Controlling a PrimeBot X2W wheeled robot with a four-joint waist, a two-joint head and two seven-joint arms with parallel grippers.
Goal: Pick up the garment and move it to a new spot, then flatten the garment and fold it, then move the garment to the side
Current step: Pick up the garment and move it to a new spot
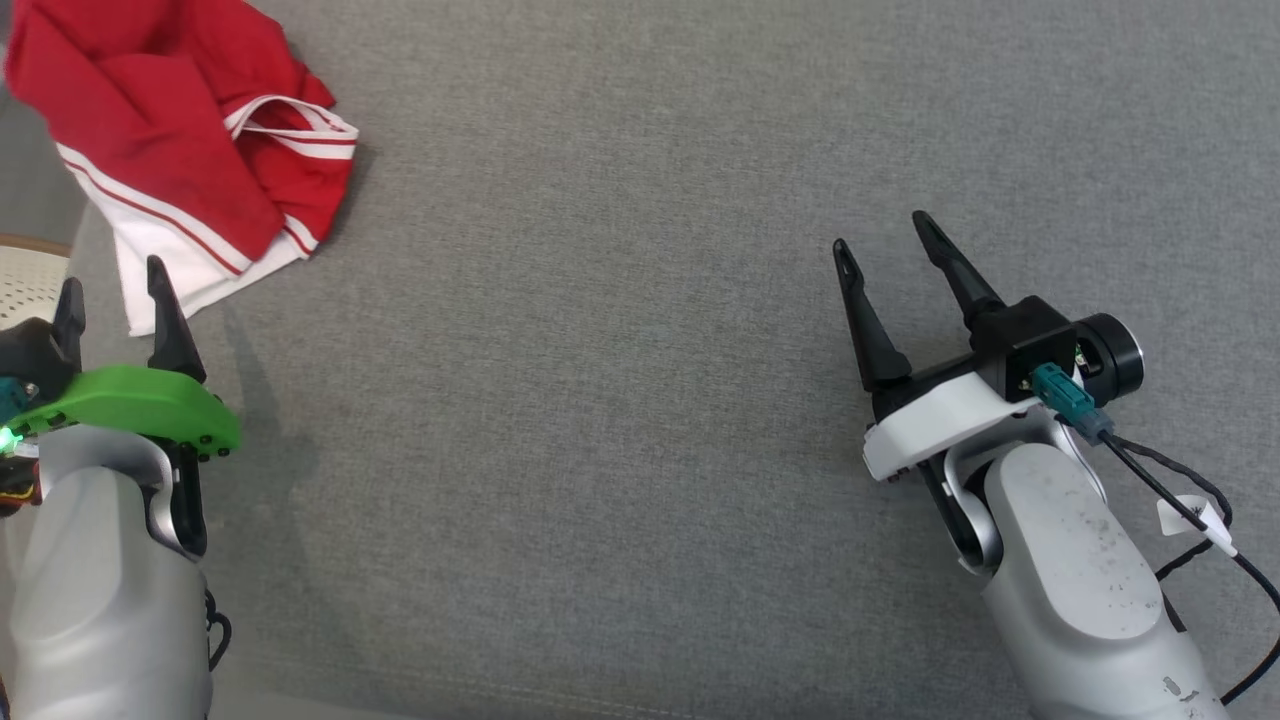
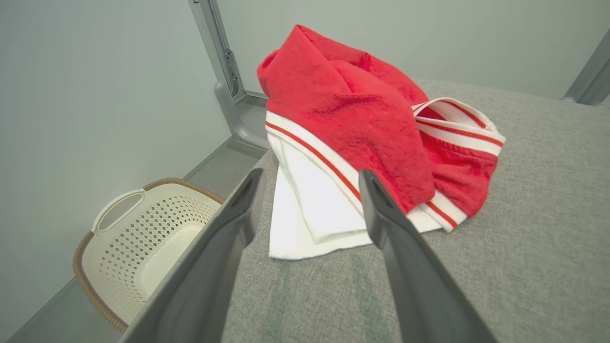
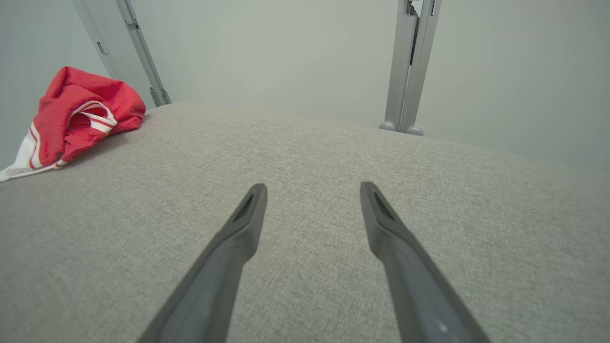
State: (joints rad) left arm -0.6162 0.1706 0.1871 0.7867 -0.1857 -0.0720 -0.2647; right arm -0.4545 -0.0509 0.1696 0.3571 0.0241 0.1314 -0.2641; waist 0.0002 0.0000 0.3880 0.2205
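At twelve o'clock of the spread left gripper (image 1: 112, 275), near, the red-and-white garment (image 1: 170, 120) is found; the spread right gripper (image 1: 880, 232) is seen well apart.

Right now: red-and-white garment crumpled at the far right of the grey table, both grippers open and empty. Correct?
Wrong side. The garment lies crumpled at the far left of the grey table, just ahead of the left gripper; the head view shows it. The left gripper and the right gripper are open and empty, as stated.
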